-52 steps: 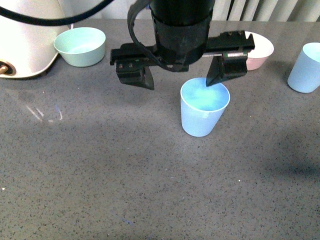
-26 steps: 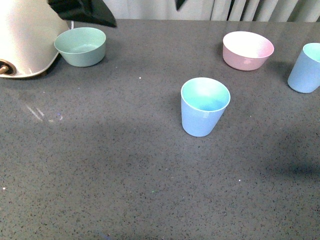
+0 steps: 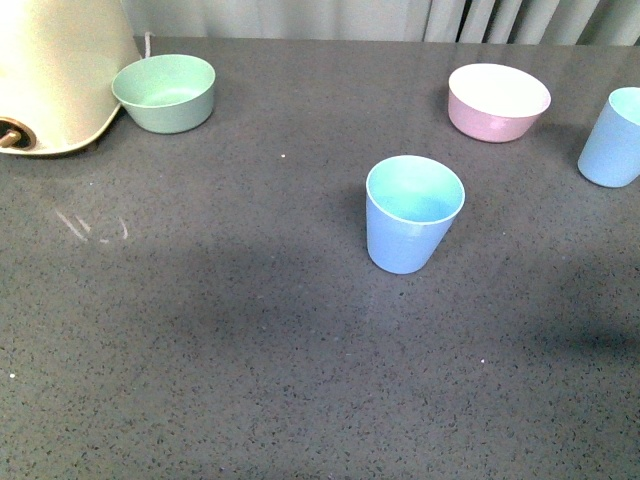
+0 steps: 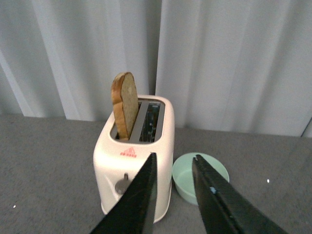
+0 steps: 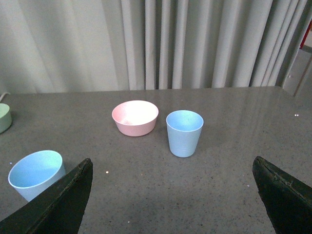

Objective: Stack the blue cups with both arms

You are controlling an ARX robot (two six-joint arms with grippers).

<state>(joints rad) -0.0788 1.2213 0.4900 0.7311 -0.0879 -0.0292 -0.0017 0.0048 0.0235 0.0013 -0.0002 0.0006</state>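
On the table (image 3: 250, 350), the middle cup (image 3: 412, 215) stands upright and alone. The right cup (image 3: 612, 140) stands upright at its 2 o'clock, well apart from it. A pink bowl (image 3: 498, 100) sits at 1 o'clock from the middle cup, and a green bowl (image 3: 165, 92) at 10 o'clock, beside the toaster (image 3: 50, 70). My left pincer (image 4: 174, 158) grips nothing, its fingers narrowly parted. My right pincer (image 5: 171, 163) is spread wide and holds nothing.

The dark grey desk (image 3: 250, 330) is finely speckled white. The central cup (image 3: 413, 215) and the three-o'clock cup (image 3: 612, 138) are light blue, aqua inside. At ten o'clock sits a mint-green bowl (image 3: 166, 92), at one o'clock a pink bowl (image 3: 498, 101). The cream toaster (image 3: 55, 70) holds golden-brown toast (image 4: 123, 105).
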